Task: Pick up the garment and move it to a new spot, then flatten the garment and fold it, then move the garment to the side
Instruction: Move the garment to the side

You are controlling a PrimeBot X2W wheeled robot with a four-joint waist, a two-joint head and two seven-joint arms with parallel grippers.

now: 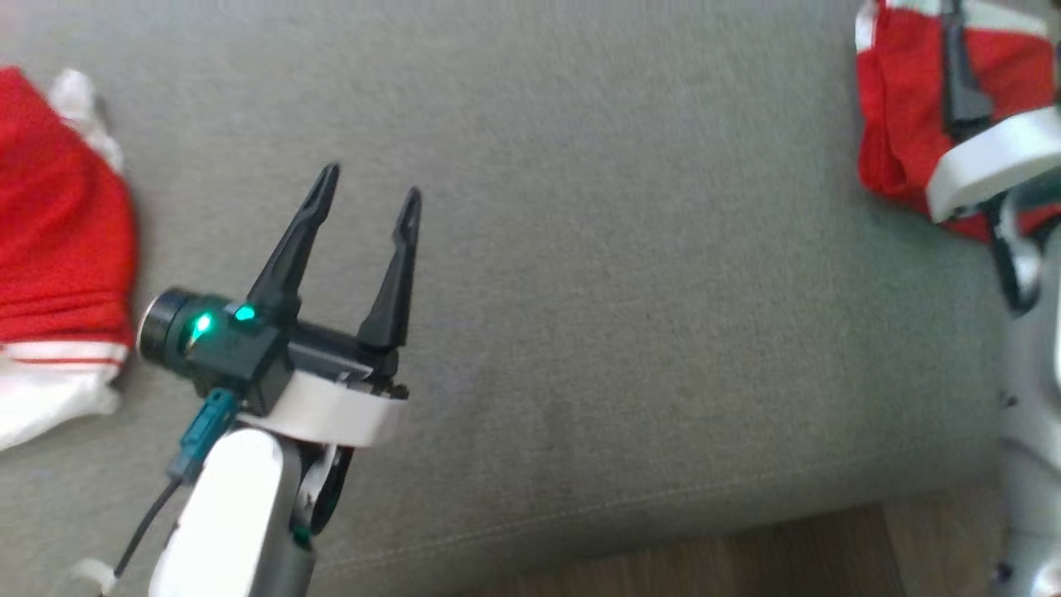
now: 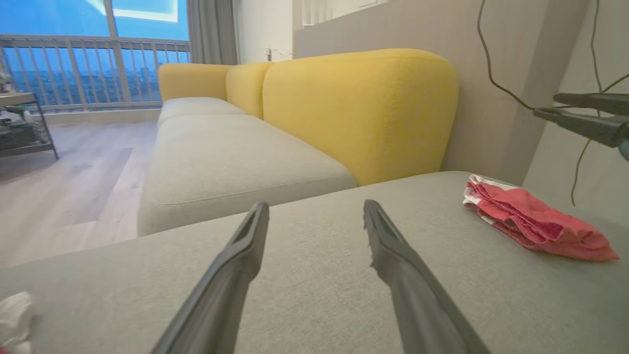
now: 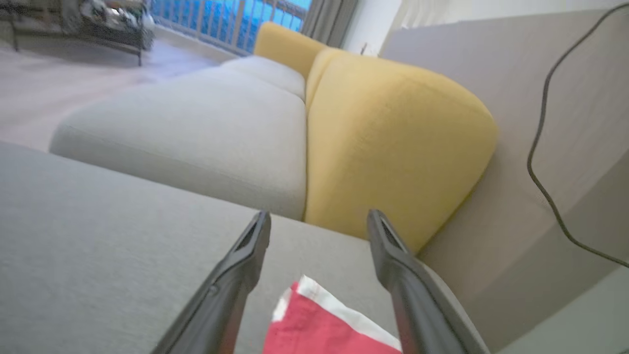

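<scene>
Lying folded at the far right of the grey sofa seat (image 1: 622,290), the red garment (image 1: 899,108) is a flat bundle with a white band along one edge. It sits close to the seat's right edge, near the wall, and nothing grips it. The right gripper (image 3: 319,219) hangs just above it, fingers spread apart and empty, with the white-trimmed corner of the cloth showing below the gap between them. From the left wrist view, those two fingers clear the bundle and do not touch it.

A second red-and-white garment (image 1: 58,215) lies loosely crumpled at the left edge of the seat, well apart from the folded one, so there are two garments in all.

Between them stretches a broad bare run of grey upholstery. The left gripper (image 1: 371,184) hovers over this stretch toward the near left, its fingers wide apart and holding nothing.

Along the near side, the seat ends in a seamed edge, and wooden floor (image 1: 746,555) shows beyond it. On the far side stands a yellow backrest (image 2: 358,108). A dark cable (image 2: 491,59) hangs down the wall to its right.
</scene>
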